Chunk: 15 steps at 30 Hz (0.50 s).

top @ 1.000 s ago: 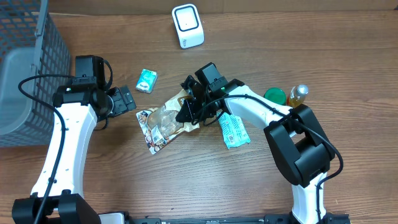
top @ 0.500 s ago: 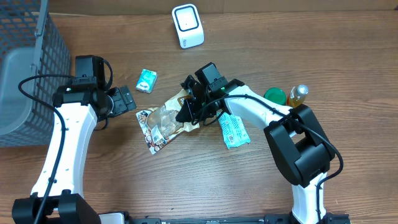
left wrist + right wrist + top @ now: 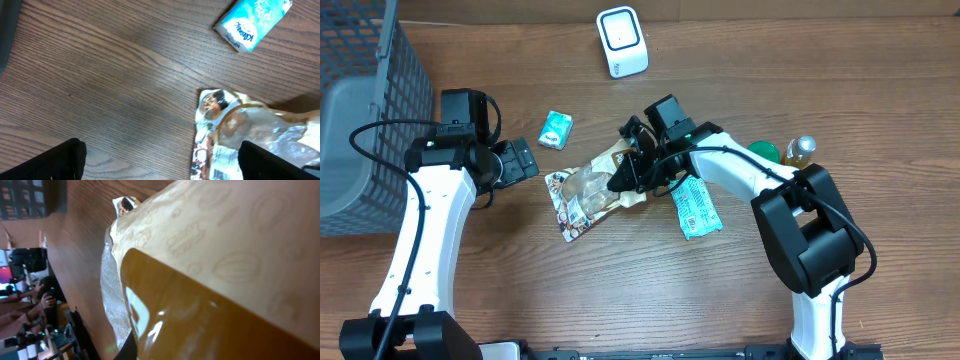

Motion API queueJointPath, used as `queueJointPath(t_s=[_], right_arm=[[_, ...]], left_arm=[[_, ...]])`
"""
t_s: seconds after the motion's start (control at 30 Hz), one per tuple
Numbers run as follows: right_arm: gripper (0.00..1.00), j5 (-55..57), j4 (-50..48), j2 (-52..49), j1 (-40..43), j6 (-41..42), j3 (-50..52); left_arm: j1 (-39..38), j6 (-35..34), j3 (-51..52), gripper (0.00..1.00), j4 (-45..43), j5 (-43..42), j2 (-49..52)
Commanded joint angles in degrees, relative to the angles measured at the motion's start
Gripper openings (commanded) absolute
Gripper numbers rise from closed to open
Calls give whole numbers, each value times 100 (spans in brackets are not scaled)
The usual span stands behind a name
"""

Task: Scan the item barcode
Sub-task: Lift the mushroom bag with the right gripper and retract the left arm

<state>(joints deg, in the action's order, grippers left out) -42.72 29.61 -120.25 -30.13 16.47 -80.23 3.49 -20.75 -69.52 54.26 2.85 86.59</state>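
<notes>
The item is a crinkled snack bag [image 3: 588, 190] with a clear window and tan paper, lying mid-table. My right gripper [image 3: 628, 178] is shut on its right end, and the tan paper [image 3: 225, 255] fills the right wrist view. My left gripper [image 3: 525, 160] hangs open just left of the bag, with nothing between its fingers [image 3: 55, 162]. In the left wrist view the bag's printed end [image 3: 212, 145] lies beside the right finger. A white scanner [image 3: 622, 40] stands at the back of the table.
A teal tissue pack [image 3: 556, 129] lies behind the bag. A blue-and-white packet [image 3: 695, 208] lies under the right arm. A green lid [image 3: 763, 152] and a small bottle [image 3: 800, 150] stand to the right. A grey wire basket [image 3: 370, 100] occupies the far left.
My right gripper has shifted slightly to the right, drawing the snack bag along with it. The left arm has not moved.
</notes>
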Motion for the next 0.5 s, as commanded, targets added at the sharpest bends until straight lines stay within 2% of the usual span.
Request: queueJointPath(t_s=[0.0,0.13,0.47], right_arm=[[4,-258,26,219,140,-61,13],[4,-164,546,859,236,-699,-306],[4,680,1593,2286,236,-1134,-1370]], left_arm=[[9,61,2,100,-15,55,31],[9,61,2,100,-15,55,31],[9,63,2,99,-15,55,31]])
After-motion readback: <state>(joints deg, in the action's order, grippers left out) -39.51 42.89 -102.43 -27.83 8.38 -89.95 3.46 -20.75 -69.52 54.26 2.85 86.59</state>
